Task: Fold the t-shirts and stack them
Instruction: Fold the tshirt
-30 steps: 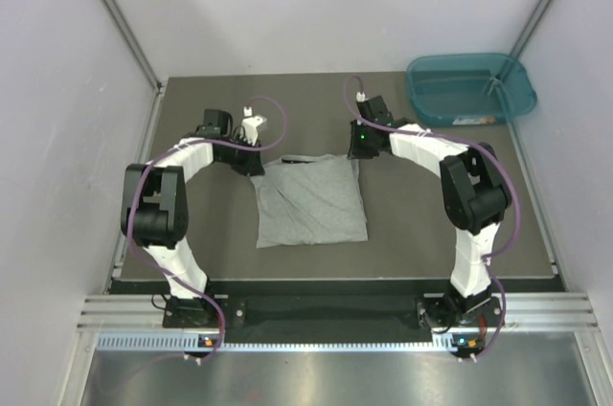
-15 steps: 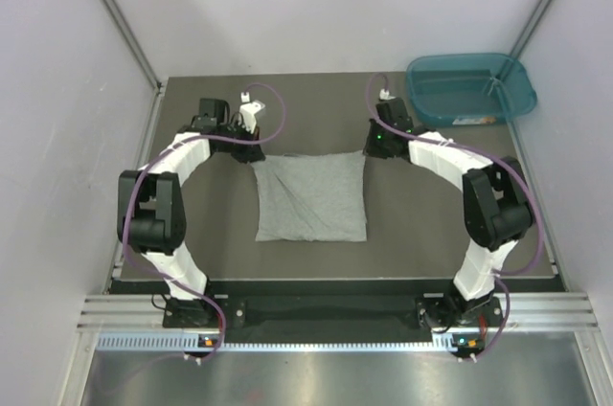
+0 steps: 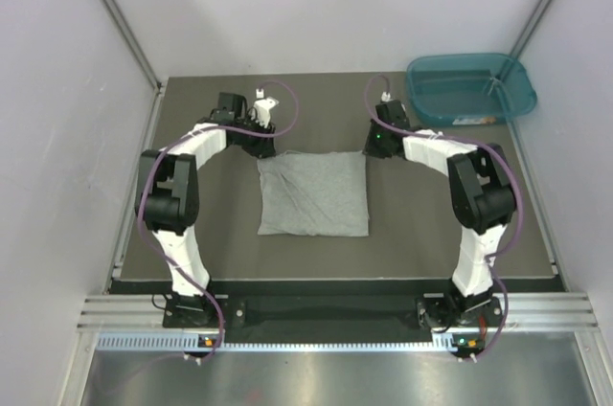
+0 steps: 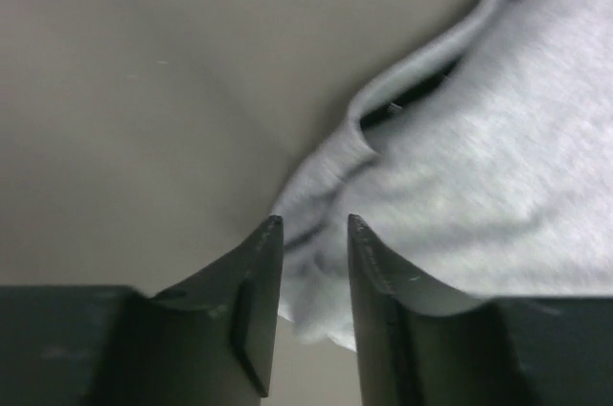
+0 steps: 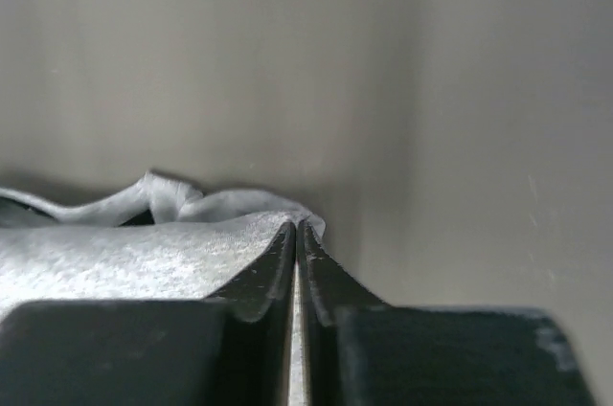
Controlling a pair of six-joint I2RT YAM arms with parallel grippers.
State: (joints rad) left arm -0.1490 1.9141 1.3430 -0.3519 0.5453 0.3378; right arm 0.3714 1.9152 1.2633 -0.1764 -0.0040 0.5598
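A single grey t-shirt (image 3: pixel 313 193) lies in the middle of the dark surface (image 3: pixel 421 224) as a roughly square packet. Its edges are fairly straight and a few soft creases run across the top layer. Both arms reach to its upper edge, one at each corner. In the left wrist view the left tool (image 4: pixel 311 226) stands spread, with the rumpled corner of the cloth lying in and below the gap, loose rather than squeezed. In the right wrist view the right tool (image 5: pixel 297 226) is pressed together right at the other corner, where the hem bunches up just behind the tips. Whether a sliver of fabric is caught between them cannot be told. This looks like the end of a fold, with the upper edge laid down and the corners being let go, the left one first. The next move likely calls for the right tool to part and for both to lift straight up, so the corners are not dragged or the top layer flipped back. After that the packet either takes one more fold or is set in place as the base of the stack. No second shirt shows in any view, and the teal tub (image 3: pixel 469 90) in the upper right plays no part yet.
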